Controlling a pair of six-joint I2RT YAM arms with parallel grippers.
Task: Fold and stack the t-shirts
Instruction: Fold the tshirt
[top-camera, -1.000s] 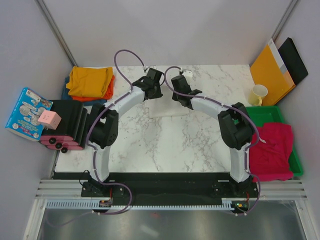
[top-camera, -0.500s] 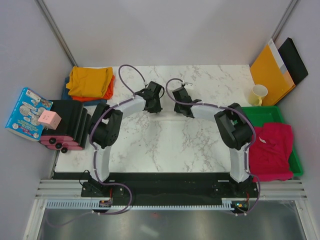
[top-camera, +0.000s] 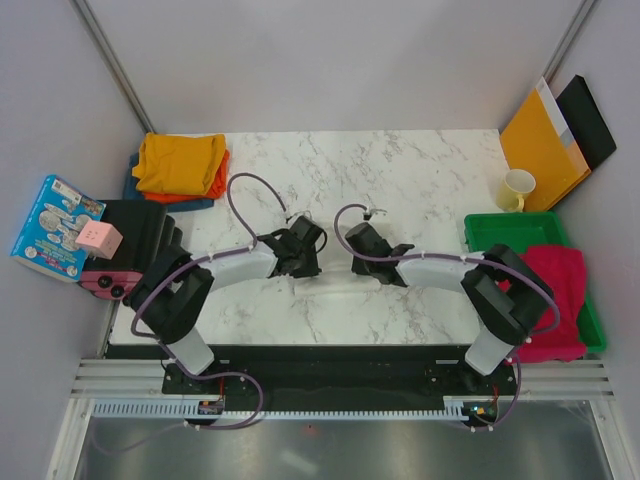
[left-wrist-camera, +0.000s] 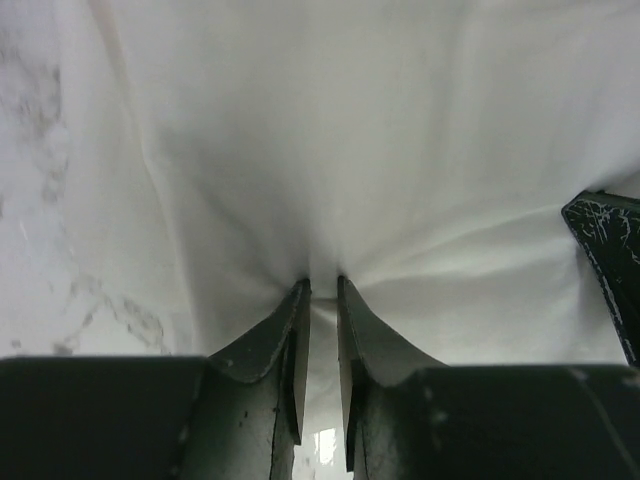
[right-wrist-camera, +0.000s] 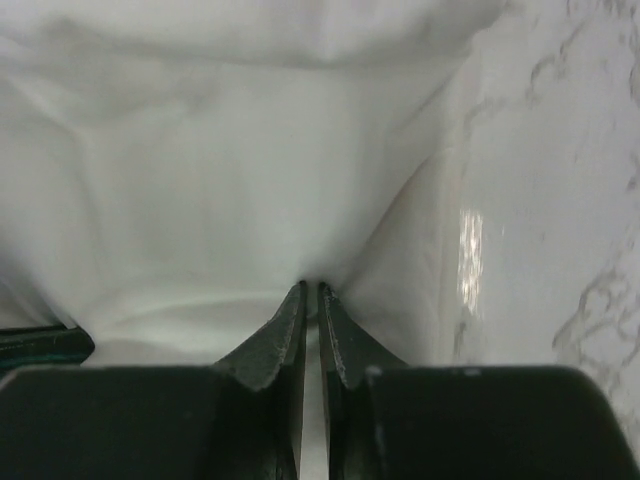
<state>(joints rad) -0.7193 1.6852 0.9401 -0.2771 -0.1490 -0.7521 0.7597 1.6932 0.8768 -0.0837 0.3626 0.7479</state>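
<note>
The white t-shirt (left-wrist-camera: 330, 150) lies on the surface (top-camera: 420, 170) to the left of the green tray (top-camera: 520, 228). The left end effector (left-wrist-camera: 320, 285) is clenched on a small pinch of its cloth. The right end effector (right-wrist-camera: 311, 288), the one nearer to the tray, pinches the same shirt in the same way.

Each grip takes only a little cloth at the very fingertips, so one side may slip out under a pull, and then the fold becomes crooked. From above, the white cloth is hard to separate from the pale marble, so I cannot say how many layers are caught. If a pinch holds only the upper layer, the shirt may open instead of folding.

The crimson-pink t-shirt (top-camera: 545, 295) spills over the tray's rim, where the right arm could drag it.
</note>
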